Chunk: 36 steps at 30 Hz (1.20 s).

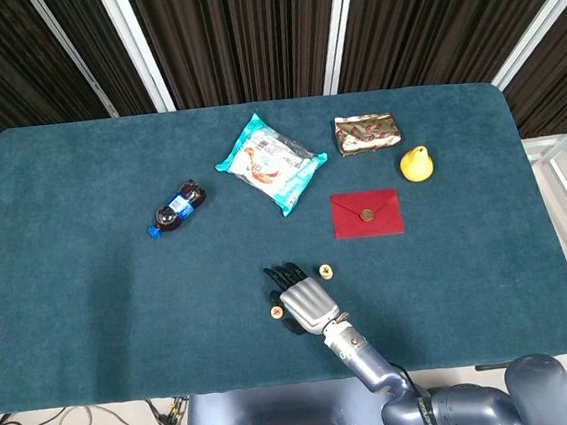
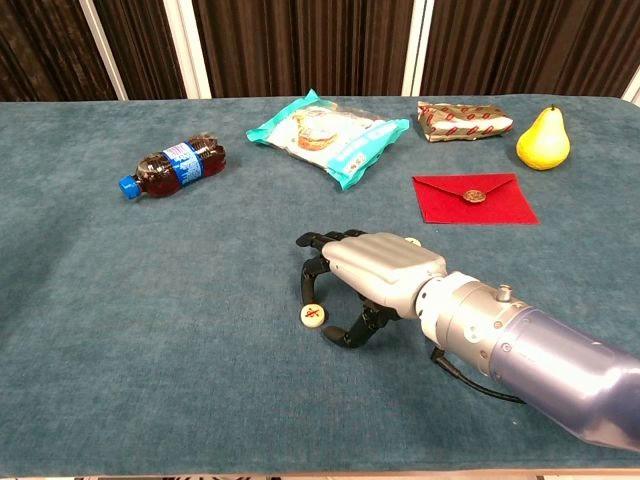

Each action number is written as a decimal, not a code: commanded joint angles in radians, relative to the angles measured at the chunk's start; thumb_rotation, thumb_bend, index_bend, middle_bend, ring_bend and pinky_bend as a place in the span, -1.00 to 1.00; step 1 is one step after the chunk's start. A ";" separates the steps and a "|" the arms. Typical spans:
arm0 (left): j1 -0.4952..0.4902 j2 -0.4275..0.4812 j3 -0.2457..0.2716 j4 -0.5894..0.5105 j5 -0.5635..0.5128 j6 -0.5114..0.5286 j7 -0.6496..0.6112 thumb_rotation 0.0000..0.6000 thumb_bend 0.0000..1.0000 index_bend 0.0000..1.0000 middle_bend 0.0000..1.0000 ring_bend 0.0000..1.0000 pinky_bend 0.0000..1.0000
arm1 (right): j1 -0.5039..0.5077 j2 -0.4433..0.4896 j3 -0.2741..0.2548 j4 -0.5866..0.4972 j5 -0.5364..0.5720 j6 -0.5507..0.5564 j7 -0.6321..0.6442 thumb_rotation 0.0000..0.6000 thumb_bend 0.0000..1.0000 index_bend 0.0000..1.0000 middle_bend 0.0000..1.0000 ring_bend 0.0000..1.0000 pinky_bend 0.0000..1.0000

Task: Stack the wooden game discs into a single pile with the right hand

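So the right hand [image 2: 372, 275] sits palm-down near the middle of the teal table [image 2: 120, 300], fingers curled over a small wooden disc [image 2: 312, 316] with a red mark on top. The disc lies at about 8 o'clock from the hand, right by the fingertips; can't tell if they actually touch it. Up at 12 there's a snack bag [image 2: 330, 128], a cola bottle [image 2: 172, 166] at 10, and a red envelope [image 2: 474, 197], foil packet [image 2: 464, 120] and pear [image 2: 543, 138] toward 1-2.
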 commanded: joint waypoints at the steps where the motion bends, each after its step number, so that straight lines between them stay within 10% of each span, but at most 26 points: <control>1: 0.000 0.000 0.000 0.000 0.000 0.000 0.000 1.00 0.16 -0.83 -1.00 -1.00 -1.00 | 0.000 -0.001 -0.001 -0.001 -0.002 0.001 0.000 1.00 -0.12 -0.12 -1.00 -1.00 -1.00; 36: 0.001 -0.001 -0.003 -0.002 -0.003 0.003 -0.001 1.00 0.16 -0.83 -1.00 -1.00 -1.00 | -0.001 0.031 0.013 -0.059 -0.004 0.004 0.001 1.00 -0.12 0.05 -1.00 -1.00 -1.00</control>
